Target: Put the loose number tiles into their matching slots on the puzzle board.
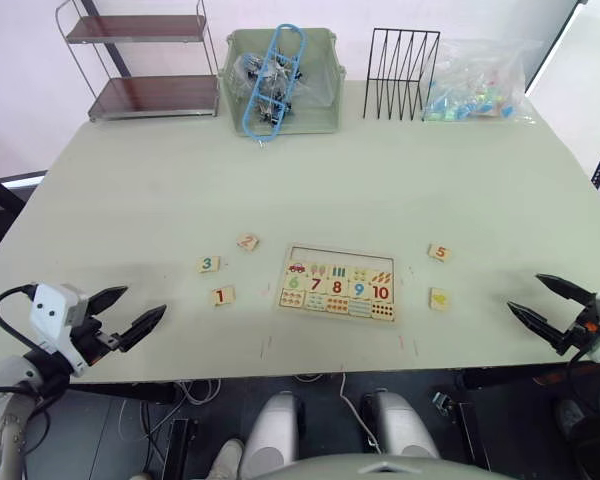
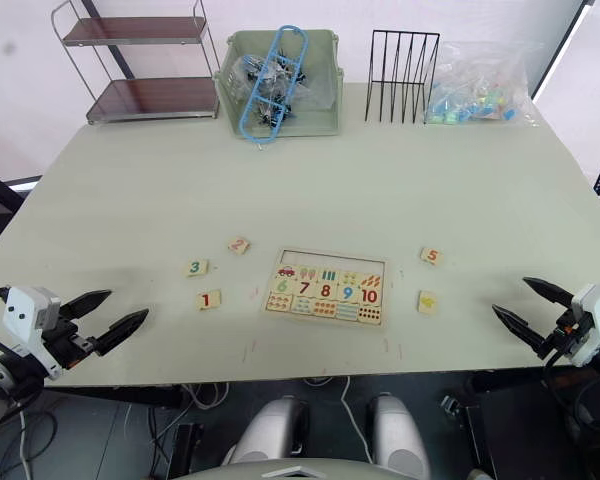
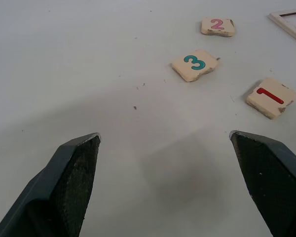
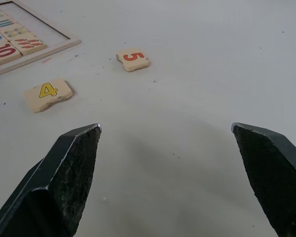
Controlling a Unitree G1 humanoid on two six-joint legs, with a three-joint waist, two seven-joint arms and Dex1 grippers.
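Head view: flat pale-wood puzzle board near the table's front edge, its top-row slots all bare. Nothing placed; five to go.
Left wrist: my left gripper is spread, holding nothing; small pale-wood tiles red 1, green 3, 2 lie ahead.
Right wrist: my right gripper is spread, holding nothing; yellow 4, 5 beside the board.

Puzzle board lies flat, top slots empty; tiles 1, 2, 3 left; 4, 5 right.
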